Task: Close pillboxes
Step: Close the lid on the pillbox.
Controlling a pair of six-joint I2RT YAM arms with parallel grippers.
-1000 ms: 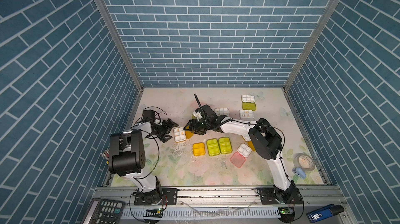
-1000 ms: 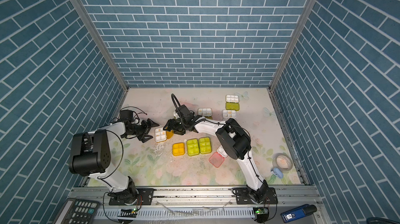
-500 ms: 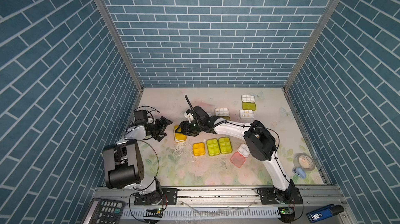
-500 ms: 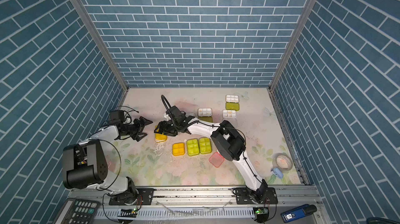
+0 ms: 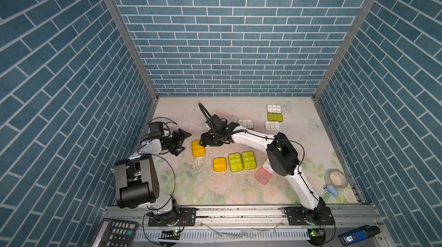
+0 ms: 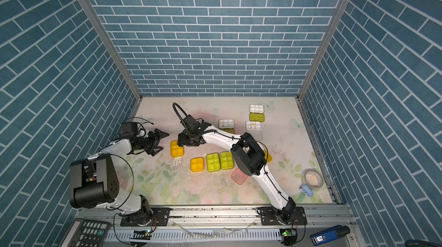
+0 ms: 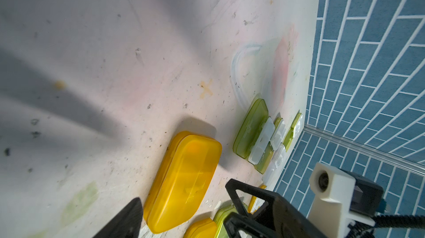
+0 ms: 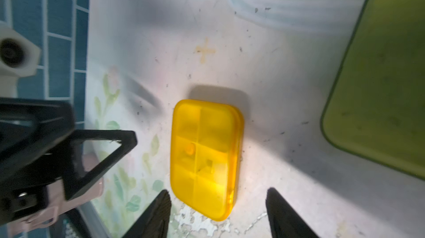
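right now the right gripper (image 8: 218, 198) hangs over one short end of the closed orange-yellow pillbox (image 8: 204, 158), jaws apart and empty. one fingertip (image 8: 161, 207) sits just beside the box's long edge and the other stands clear of it; the wrist view shows no contact. the box lies flat on the floral mat (image 5: 229, 190), lid down, six compartments showing through it. in both top views the left gripper (image 5: 185, 142) points at the same box from the opposite side. its jaws are spread with nothing between them, tips near the box but apart from it. so the box sits between the two sets of jaws, closer to the right ones. off to the side of both, toward the arm bases, is a row of three closed boxes: a small orange-yellow box (image 5: 219, 164) just beside two lime green boxes (image 5: 235, 162) (image 5: 248, 160) that touch each other. behind the right jaws, past the wrist, three open boxes (image 5: 245, 122) (image 5: 272, 125) (image 5: 274, 108) show white trays. one is right beside the forearm and two are further back, the furthest with its lime green lid flat on the mat. a pink-lidded box (image 5: 262, 176) lies open by the right arm's elbow, well away from both sets of jaws. a tape roll (image 5: 336, 179) sits furthest from both, at the mat's edge.
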